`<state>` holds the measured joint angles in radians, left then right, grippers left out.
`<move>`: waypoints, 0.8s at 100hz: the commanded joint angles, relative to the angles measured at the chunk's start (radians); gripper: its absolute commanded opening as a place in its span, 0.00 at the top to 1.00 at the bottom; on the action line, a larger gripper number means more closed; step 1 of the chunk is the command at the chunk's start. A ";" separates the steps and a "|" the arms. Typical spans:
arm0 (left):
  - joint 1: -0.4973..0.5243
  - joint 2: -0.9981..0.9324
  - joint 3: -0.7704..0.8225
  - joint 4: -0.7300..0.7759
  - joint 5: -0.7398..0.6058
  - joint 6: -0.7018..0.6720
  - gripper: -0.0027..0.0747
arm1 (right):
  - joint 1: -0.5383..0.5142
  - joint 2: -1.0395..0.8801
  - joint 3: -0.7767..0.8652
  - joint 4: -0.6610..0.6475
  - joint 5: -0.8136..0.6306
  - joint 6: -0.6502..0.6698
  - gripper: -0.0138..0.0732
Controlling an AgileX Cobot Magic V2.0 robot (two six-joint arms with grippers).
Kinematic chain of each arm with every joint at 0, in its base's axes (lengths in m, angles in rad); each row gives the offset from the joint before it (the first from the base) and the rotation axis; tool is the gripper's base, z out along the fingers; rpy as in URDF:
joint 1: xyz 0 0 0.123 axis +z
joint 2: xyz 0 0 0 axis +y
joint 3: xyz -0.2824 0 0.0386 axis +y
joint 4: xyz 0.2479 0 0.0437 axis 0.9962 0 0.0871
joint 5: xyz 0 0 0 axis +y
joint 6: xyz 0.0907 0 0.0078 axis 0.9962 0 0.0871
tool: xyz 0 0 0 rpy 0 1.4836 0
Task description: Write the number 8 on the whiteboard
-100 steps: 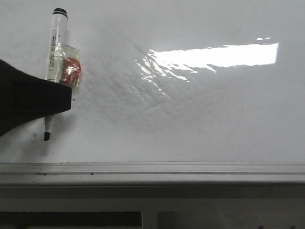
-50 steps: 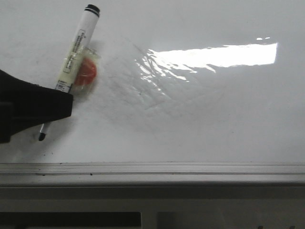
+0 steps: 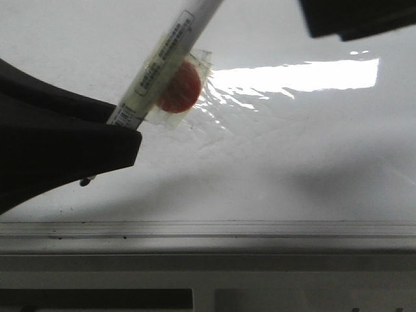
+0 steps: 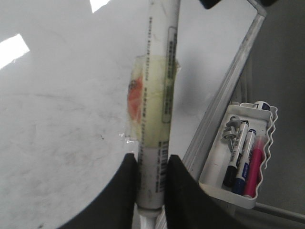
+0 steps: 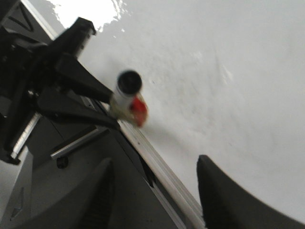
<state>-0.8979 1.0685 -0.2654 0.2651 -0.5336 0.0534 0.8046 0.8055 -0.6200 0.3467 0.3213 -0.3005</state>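
A: Whiteboard (image 3: 292,162) first. No 8 on it that I can see, only faint grey smudges and a bright glare patch above the grey frame edge (image 3: 208,229).

B: And the marker (image 3: 168,62)?

A: Its long axis slants, tip (image 3: 84,182) low and close to the frame edge, tail rising away from that edge toward the glare. A red disc (image 3: 179,88) is taped to its barrel.

B: Who has it?

A: Left gripper (image 4: 151,167), fingers clamped on the barrel near the tip end. So the left arm is the one at the board.

B: Tip touching?

A: Can't tell; it hangs just off or on the surface near the frame edge.

B: Right gripper (image 5: 155,191)?

A: Fingers spread wide, holding nothing, hovering off the board farther from the frame edge, looking toward the marker's tail.

B: So writing looks not yet begun.
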 commanded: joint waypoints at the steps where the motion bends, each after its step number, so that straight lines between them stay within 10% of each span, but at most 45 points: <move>1: -0.004 -0.018 -0.035 -0.001 -0.089 0.012 0.99 | 0.039 0.080 -0.082 0.018 -0.123 -0.015 0.44; 29: -0.004 -0.018 -0.035 -0.001 -0.089 0.012 0.99 | 0.051 0.258 -0.197 0.054 -0.106 -0.013 0.47; 41: -0.004 -0.018 -0.035 -0.001 -0.091 0.012 0.98 | 0.051 0.277 -0.208 0.079 -0.083 -0.013 0.70; 53: -0.004 -0.018 -0.035 -0.023 -0.098 0.007 0.75 | 0.051 0.277 -0.208 0.079 -0.043 -0.013 0.93; 63: -0.004 -0.018 -0.035 -0.051 -0.102 0.007 0.57 | 0.051 0.277 -0.208 0.079 -0.030 -0.013 0.92; 80: -0.004 -0.022 -0.035 -0.081 -0.100 0.007 0.54 | 0.051 0.275 -0.208 0.079 -0.030 -0.013 0.92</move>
<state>-0.8979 1.0676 -0.2654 0.2193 -0.5479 0.0665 0.8562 1.0953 -0.7963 0.4221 0.3277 -0.3065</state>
